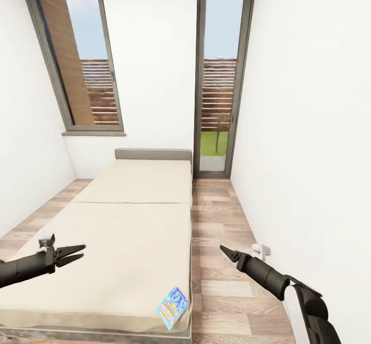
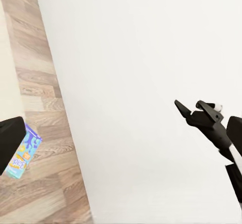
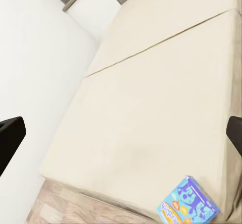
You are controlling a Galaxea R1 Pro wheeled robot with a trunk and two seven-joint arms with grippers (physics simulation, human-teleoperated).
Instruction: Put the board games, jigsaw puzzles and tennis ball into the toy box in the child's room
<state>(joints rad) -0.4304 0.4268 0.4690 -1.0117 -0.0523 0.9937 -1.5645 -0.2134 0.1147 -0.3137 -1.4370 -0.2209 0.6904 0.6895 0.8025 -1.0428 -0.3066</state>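
One board game (image 1: pixel 173 307), a light blue box with an orange logo, lies on the near right corner of the beige bed (image 1: pixel 129 220); it also shows in the wrist views (image 2: pixel 22 154) (image 3: pixel 187 202). My left gripper (image 1: pixel 80 251) hovers open over the bed's near left part, far from the box. My right gripper (image 1: pixel 225 249) hangs open over the floor to the right of the bed, its fingers (image 3: pixel 9 142) spread wide. The table, toy box, jigsaw puzzles and tennis ball are out of view.
A strip of wood-plank floor (image 1: pixel 216 220) runs between the bed and the right white wall (image 1: pixel 309 153). A small white part (image 1: pixel 262 249) sits on my right arm's wrist. A window (image 1: pixel 77 60) and a tall glass door (image 1: pixel 219 81) are at the far end.
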